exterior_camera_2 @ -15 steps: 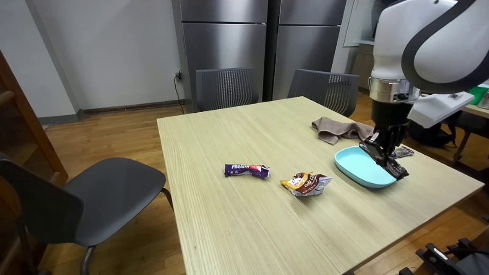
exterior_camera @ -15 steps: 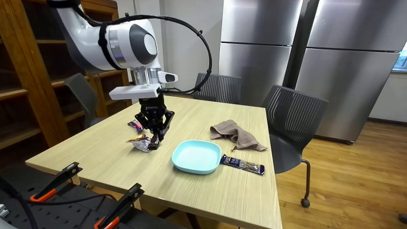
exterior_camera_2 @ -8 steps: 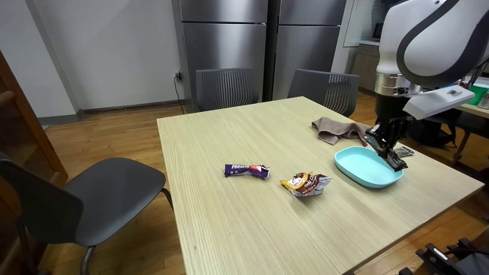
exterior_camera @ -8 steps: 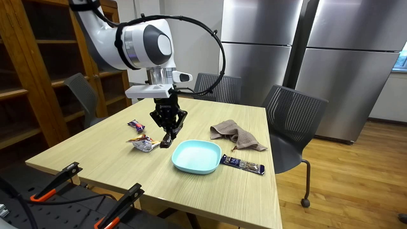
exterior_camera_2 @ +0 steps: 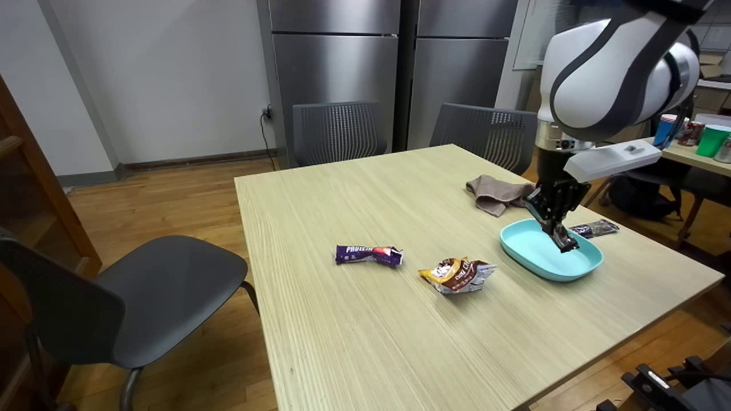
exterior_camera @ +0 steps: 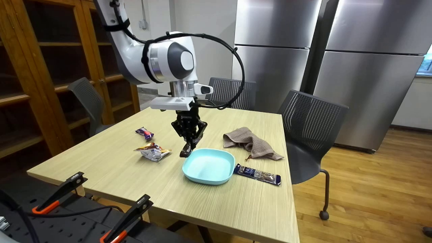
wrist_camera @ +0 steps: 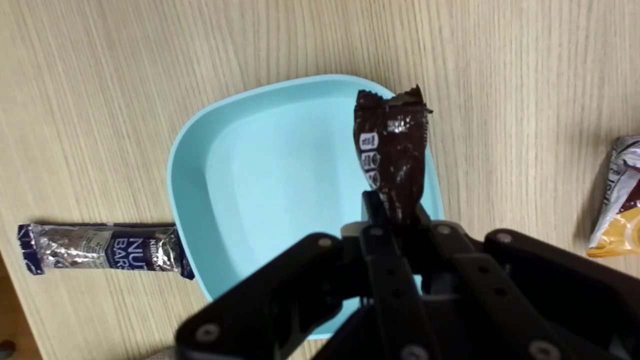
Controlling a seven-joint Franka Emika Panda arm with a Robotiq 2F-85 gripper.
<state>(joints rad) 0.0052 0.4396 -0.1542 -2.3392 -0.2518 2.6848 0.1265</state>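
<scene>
My gripper (wrist_camera: pixel 397 212) is shut on a small dark brown wrapped snack (wrist_camera: pixel 392 145), which sticks out past the fingertips. In both exterior views the gripper (exterior_camera: pixel 191 142) (exterior_camera_2: pixel 554 224) points down with the brown snack (exterior_camera: pixel 186 150) (exterior_camera_2: pixel 564 240) held above the table. A light blue shallow dish (wrist_camera: pixel 270 175) lies below; the snack overlaps its edge in the wrist view. The dish also shows in both exterior views (exterior_camera: pixel 209 168) (exterior_camera_2: pixel 531 251). A dark blue nut bar (wrist_camera: pixel 105 247) lies beside the dish, touching or nearly touching its rim.
A crinkled yellow, brown and silver bag (exterior_camera_2: pixel 458 275) and a purple protein bar (exterior_camera_2: pixel 368 255) lie on the wooden table (exterior_camera_2: pixel 365 331). A brown cloth (exterior_camera: pixel 249 143) lies behind the dish. Black chairs (exterior_camera: pixel 312 135) stand around the table. Clamps (exterior_camera: pixel 128 216) are on the black bench in front of it.
The gripper, still holding the brown snack, has moved away from the crinkled bag to the edge of the dish. The dish, bars, bag and cloth have not moved.
</scene>
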